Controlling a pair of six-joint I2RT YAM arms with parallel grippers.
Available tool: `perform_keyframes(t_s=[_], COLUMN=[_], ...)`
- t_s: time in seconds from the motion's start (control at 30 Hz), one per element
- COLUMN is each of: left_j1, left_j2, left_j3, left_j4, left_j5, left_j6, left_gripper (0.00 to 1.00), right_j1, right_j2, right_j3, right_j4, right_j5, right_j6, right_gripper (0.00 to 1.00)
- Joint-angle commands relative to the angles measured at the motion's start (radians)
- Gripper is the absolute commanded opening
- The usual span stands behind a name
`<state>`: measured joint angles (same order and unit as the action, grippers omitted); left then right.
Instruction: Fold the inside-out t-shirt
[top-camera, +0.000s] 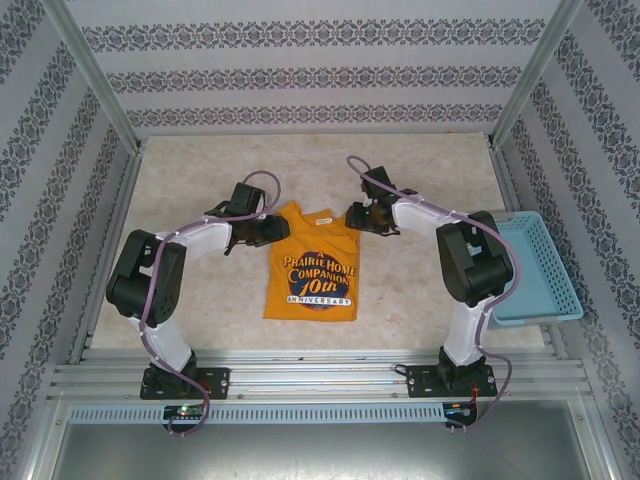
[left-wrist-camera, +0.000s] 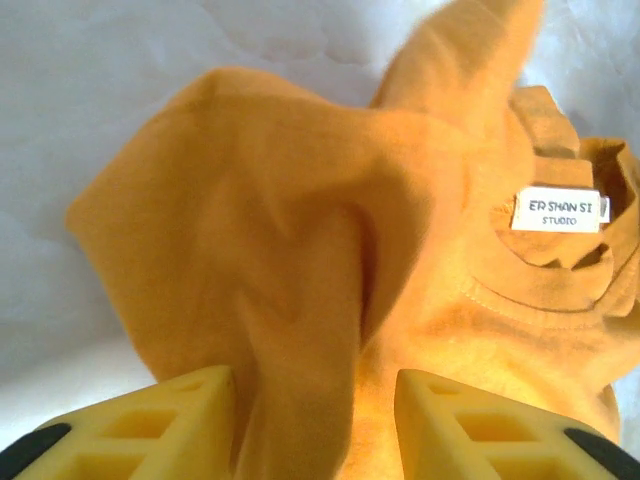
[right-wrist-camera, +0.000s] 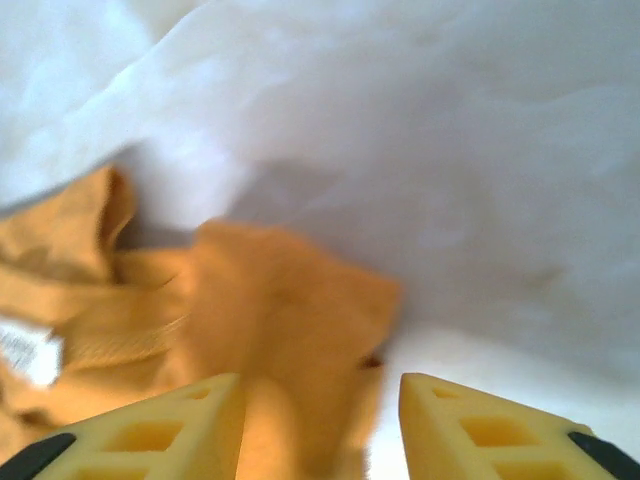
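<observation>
1. The left gripper (left-wrist-camera: 315, 400) has its yellow fingers (left-wrist-camera: 180, 420) apart. A raised fold of the t-shirt (left-wrist-camera: 300, 220) stands in the gap between them and is not clamped.
2. The right gripper (right-wrist-camera: 320, 400) also has its fingers (right-wrist-camera: 470, 420) apart. A blurred flap of the t-shirt (right-wrist-camera: 280, 300) lies between them, with a bare strip of table showing beside the right-hand finger.
3. Past the left fingers the cloth is bunched up to the collar (left-wrist-camera: 570, 260), where a small white label (left-wrist-camera: 557, 209) shows.
4. From above, the left gripper (top-camera: 268, 228) is at one shoulder of the t-shirt (top-camera: 312, 270) and the right gripper (top-camera: 358, 215) is at the other.
5. The t-shirt lies in the middle of the table (top-camera: 200, 180) between the two arms. Its collar is at the far end, its hem is toward the bases, and a dark print (top-camera: 318, 280) faces up.
6. A light-blue basket (top-camera: 540, 270) sits at the table's right edge, well apart from the t-shirt.
</observation>
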<state>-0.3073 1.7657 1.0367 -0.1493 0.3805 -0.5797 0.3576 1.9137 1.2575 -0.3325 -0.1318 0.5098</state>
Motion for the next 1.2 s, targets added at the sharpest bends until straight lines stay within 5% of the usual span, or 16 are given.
perform_keyframes(t_s=[0.0,0.33,0.47,0.6,0.87,1.17], left_j1=[0.021,0.016,0.005,0.003,0.025,0.032], left_j2=[0.033,0.21,0.249,0.245,0.029,-0.327], left_j3=[0.045,0.154,0.163,0.145,-0.056,-0.335], left_j4=[-0.017,-0.037,0.017,0.116,0.357,0.573], left_j5=[-0.017,0.036,0.079,0.135,0.184,0.22], left_j6=[0.007,-0.001,-0.028,-0.068,-0.112,-0.177], left_gripper=[0.51,0.63,0.5,0.33,0.09,0.03], right_j1=[-0.003,0.061,0.075,0.083,0.034,-0.031], right_j2=[-0.012,0.083,0.119,0.147,-0.009,-0.335], right_j3=[0.01,-0.001,0.026,0.059,-0.025,-0.186], right_j4=[-0.023,0.003,0.012,0.03,0.116,0.233], right_j5=[-0.005,-0.025,-0.026,-0.061,-0.132,-0.31], right_j6=[-0.013,0.096,0.113,0.104,0.088,0.097], right_gripper=[0.55,0.62,0.56,0.39,0.01,0.0])
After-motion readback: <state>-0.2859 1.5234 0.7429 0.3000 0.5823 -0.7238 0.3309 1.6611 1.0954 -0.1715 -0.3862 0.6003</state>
